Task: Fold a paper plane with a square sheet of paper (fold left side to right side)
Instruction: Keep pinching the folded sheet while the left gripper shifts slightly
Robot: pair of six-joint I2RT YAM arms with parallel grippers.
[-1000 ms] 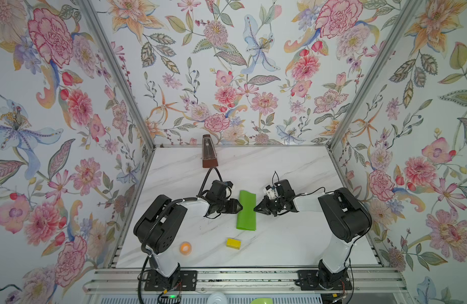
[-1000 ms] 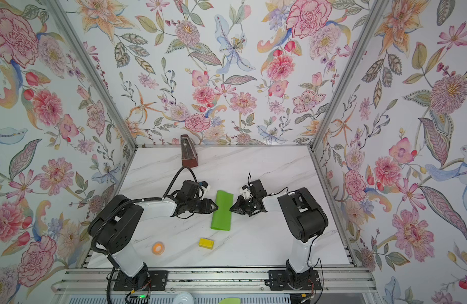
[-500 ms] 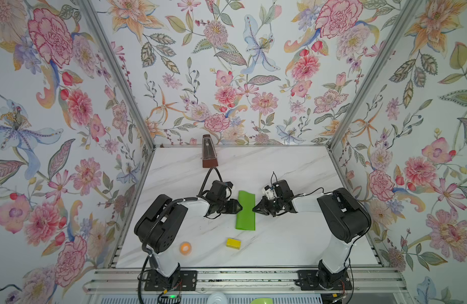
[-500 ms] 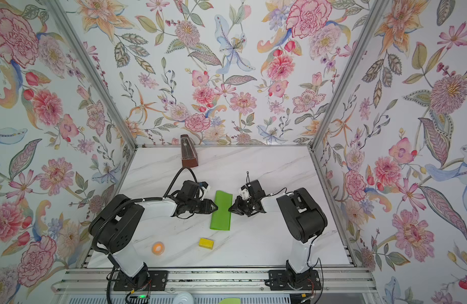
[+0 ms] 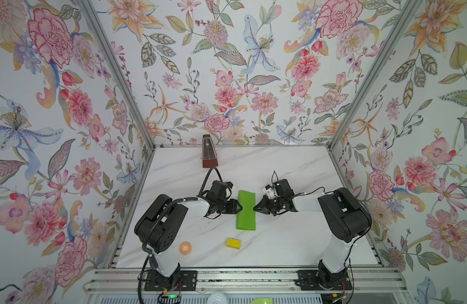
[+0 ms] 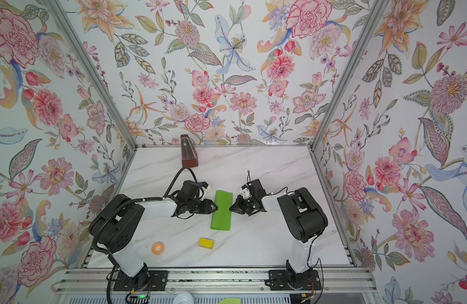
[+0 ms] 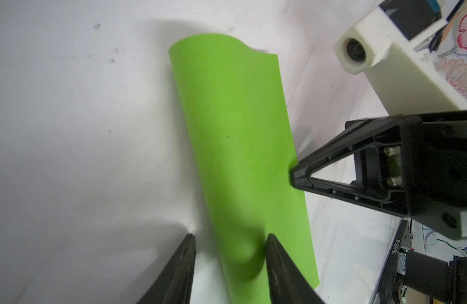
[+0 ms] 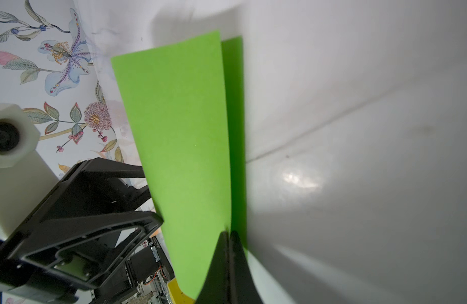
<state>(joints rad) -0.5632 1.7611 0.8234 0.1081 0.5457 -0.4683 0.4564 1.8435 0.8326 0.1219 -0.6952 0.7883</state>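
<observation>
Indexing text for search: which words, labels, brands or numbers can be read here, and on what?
None can be quoted.
White label on a black robot part: printed code, too small and blurred to read.
Green paper: plain, unmarked.
Yellow block, metronome: no legible text.

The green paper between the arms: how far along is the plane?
Early. Done: the thin lime-green sheet of paper lies doubled over, left side onto right. In hand: the shut right gripper sits at its loose edges; the open left gripper meets the rounded, uncreased fold. Left: creasing, nose and wings.
</observation>
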